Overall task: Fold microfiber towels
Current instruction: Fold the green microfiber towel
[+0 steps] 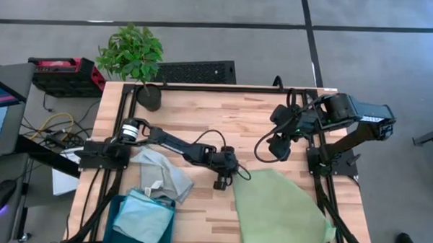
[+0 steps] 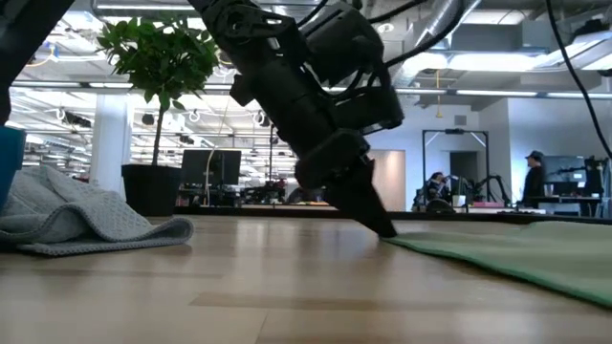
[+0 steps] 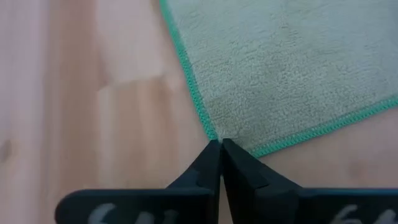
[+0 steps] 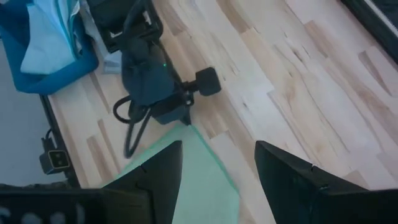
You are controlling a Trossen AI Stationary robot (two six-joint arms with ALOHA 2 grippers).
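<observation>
At green towel (image 3: pixel 292 68) corner, left gripper (image 3: pixel 220 147) pinched closed, right gripper (image 4: pixel 217 158) wide, empty.

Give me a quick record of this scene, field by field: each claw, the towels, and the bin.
left claw: shut at the corner of the green towel; a grip on it cannot be told
right claw: open, above the table, holding nothing
grey towels: crumpled beside the bin
light blue towel: in the bin
bin: at the table's near left corner
</observation>
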